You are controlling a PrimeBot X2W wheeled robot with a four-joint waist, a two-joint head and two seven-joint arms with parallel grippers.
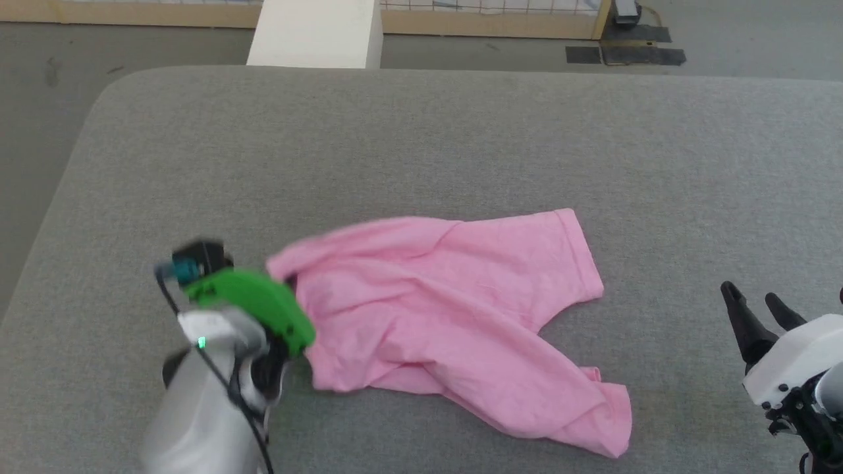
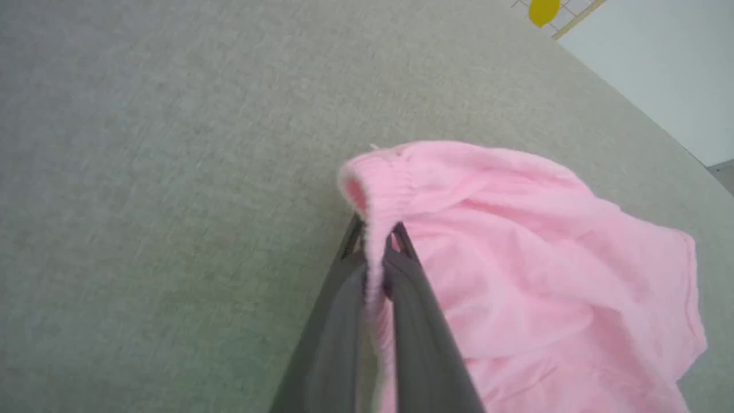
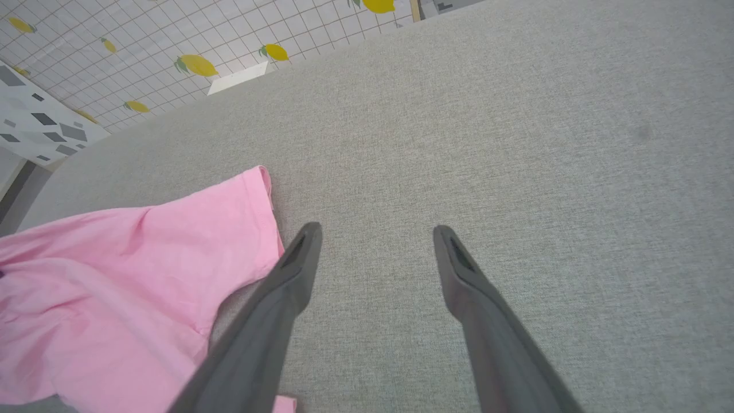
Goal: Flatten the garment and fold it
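The pink shorts (image 1: 448, 309) lie on a big grey soft table (image 1: 421, 145), near the front and a bit left of the middle. They are crumpled, not flat, with folds and bumps all over the cloth. One leg (image 1: 579, 250) points to the far right. The other leg (image 1: 593, 415) reaches toward the near edge on the right.

The left gripper (image 2: 375, 238) is at the left end of the shorts. Its two dark fingers (image 2: 418, 321) are squeezed tight on the stretchy waistband (image 2: 390, 178), and a thin strip of pink cloth runs between them. The waistband is bunched up just past the fingertips. In the head view a green part (image 1: 257, 303) of the left wrist sits over that spot and looks blurry.

The right gripper (image 3: 377, 232) is off to the right side of the table, apart from the shorts. Its fingers are spread wide and hold nothing. There is bare grey table between them.

Past the far edge of the table there is a grey floor (image 1: 39, 131) and a white block (image 1: 316, 33). The right wrist view shows a tiled wall (image 3: 172, 34) with yellow lemons (image 3: 198, 64) on it.
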